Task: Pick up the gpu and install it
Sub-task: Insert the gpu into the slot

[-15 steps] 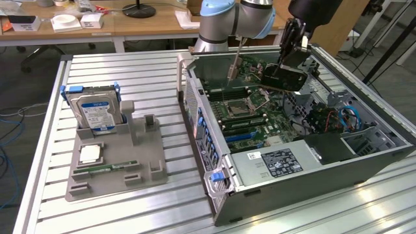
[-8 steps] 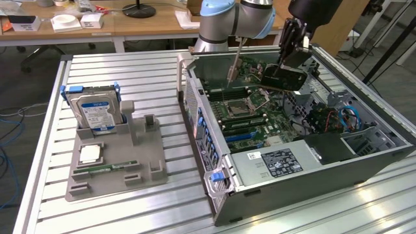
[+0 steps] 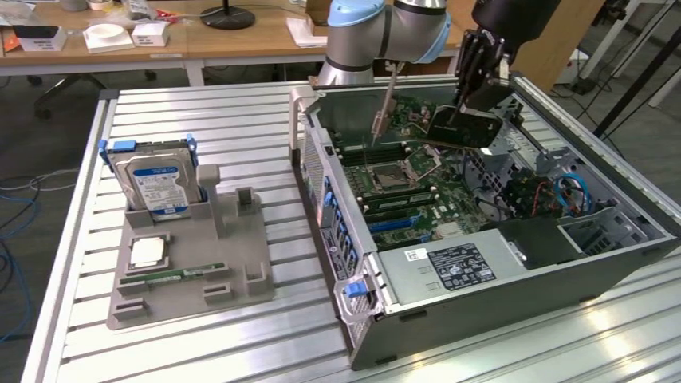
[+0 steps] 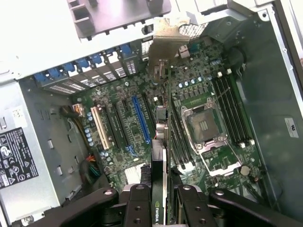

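Note:
The gpu (image 3: 460, 128) is a dark card hanging tilted above the open computer case (image 3: 352, 239), over the green motherboard (image 3: 410, 183). My gripper (image 3: 477, 94) comes down from above and is shut on the card's upper end. In the wrist view the gpu (image 4: 164, 142) runs edge-on away from my gripper (image 4: 162, 201), clamped between the black fingers (image 4: 137, 205). Its silver bracket (image 4: 165, 45) is at the far end, near the case's rear slots. The card hovers between the blue slot (image 4: 141, 120) and the CPU socket (image 4: 203, 125), touching neither.
A grey fixture tray (image 3: 239, 271) at the exterior view's left holds a hard drive (image 3: 158, 183), a CPU chip (image 3: 146, 251) and a green memory stick (image 3: 175, 277). The power supply (image 3: 458, 263) and cables (image 3: 569, 191) sit in the case. Desks stand behind.

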`<state>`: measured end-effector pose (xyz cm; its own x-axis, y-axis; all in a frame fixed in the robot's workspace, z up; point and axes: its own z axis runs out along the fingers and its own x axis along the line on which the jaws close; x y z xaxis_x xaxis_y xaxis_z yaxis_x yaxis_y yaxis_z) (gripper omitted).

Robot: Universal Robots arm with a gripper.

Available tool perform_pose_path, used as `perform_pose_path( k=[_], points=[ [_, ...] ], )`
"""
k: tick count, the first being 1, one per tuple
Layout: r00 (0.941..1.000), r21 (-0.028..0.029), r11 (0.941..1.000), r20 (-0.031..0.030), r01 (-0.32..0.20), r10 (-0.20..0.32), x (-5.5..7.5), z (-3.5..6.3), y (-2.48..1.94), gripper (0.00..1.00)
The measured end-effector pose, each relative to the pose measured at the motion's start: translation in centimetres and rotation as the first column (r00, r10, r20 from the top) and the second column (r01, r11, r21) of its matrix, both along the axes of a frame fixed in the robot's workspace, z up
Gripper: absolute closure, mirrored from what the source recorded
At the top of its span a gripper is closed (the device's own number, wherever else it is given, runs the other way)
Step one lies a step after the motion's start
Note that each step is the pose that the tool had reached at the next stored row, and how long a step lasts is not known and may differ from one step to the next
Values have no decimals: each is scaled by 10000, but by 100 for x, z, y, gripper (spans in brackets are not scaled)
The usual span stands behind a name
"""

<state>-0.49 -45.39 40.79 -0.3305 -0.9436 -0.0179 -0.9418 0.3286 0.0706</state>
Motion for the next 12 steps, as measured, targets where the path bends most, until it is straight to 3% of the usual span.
perform_pose_path(
  k=[12],
  points=[
    [9937,0,9937,0,-1119,1119,0,0,0,74]
  ],
)
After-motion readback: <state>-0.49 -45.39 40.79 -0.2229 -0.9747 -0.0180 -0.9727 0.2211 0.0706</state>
